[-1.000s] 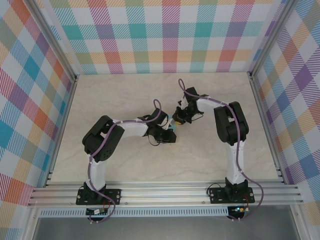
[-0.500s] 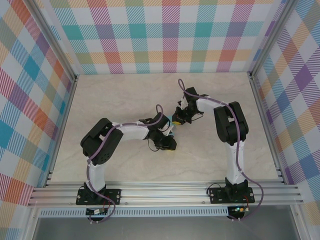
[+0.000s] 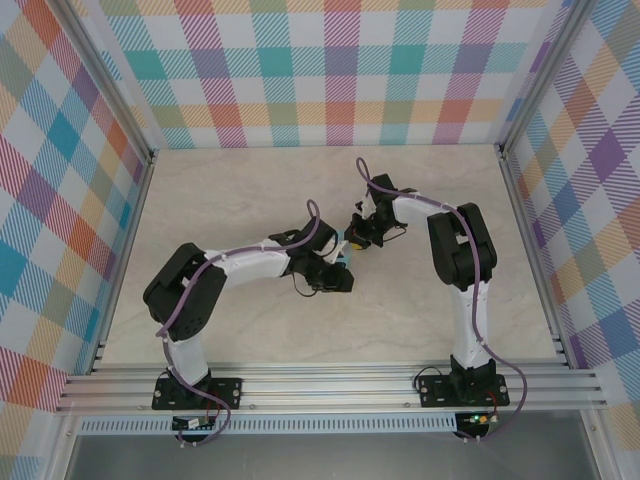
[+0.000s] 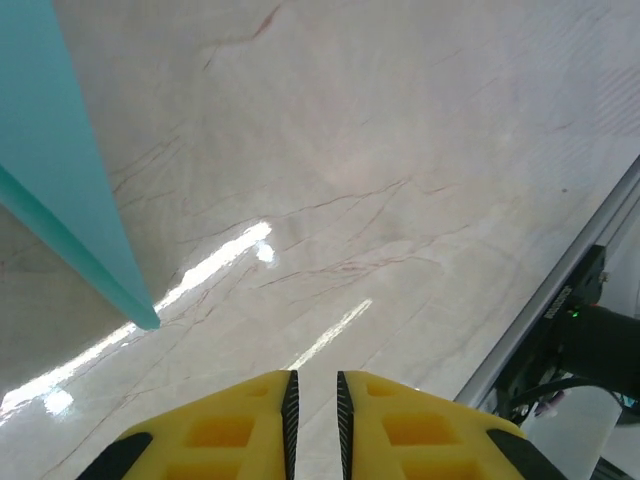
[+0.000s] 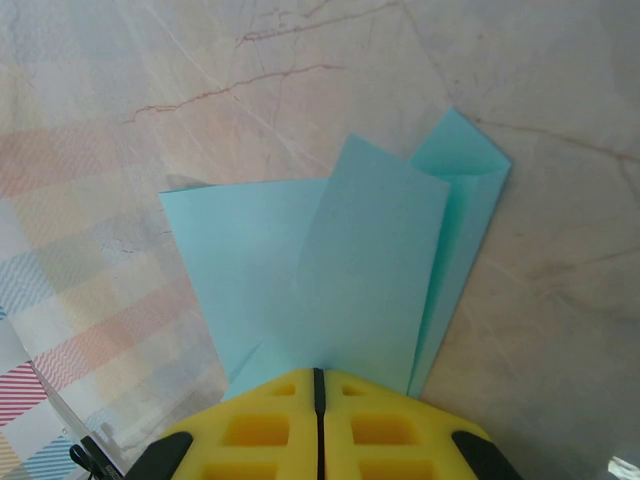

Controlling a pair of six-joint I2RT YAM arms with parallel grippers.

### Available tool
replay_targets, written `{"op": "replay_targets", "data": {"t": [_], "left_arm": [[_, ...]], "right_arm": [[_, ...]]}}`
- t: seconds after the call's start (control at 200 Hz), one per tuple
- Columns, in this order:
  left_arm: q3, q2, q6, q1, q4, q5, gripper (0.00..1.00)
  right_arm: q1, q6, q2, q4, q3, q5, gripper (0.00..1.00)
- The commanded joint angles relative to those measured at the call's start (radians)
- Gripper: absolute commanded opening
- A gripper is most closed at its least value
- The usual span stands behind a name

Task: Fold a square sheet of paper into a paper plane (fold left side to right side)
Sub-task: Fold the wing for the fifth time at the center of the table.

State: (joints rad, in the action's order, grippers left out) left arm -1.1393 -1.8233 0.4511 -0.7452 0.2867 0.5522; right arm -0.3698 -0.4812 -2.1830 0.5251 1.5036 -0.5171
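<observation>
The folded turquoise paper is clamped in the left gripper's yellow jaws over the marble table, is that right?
Not quite. It is the right gripper whose yellow jaws are shut on the folded turquoise paper over the marble table, as the right wrist view shows. The left gripper holds nothing.
</observation>
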Motion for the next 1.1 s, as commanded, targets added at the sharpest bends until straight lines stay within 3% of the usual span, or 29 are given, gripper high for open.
{"op": "replay_targets", "data": {"t": [0.0, 0.37, 0.78, 0.91, 1.095], "left_arm": [[-0.041, -0.012, 0.004, 0.021, 0.002, -0.029, 0.19], [-0.094, -0.179, 0.001, 0.022, 0.0, 0.003, 0.19], [0.038, -0.127, 0.0, 0.02, 0.0, -0.011, 0.18], [0.076, -0.113, 0.02, 0.019, -0.068, 0.01, 0.17], [0.077, -0.036, 0.022, 0.02, -0.096, 0.031, 0.22]], "right_arm": [[0.0, 0.018, -0.048, -0.001, -0.007, 0.075, 0.05], [0.0, 0.023, -0.049, 0.006, -0.005, 0.077, 0.05], [0.0, 0.025, -0.05, 0.01, -0.004, 0.082, 0.05], [0.0, 0.026, -0.047, -0.004, -0.008, 0.068, 0.05], [0.0, 0.03, -0.009, -0.043, -0.016, 0.02, 0.06]]}}
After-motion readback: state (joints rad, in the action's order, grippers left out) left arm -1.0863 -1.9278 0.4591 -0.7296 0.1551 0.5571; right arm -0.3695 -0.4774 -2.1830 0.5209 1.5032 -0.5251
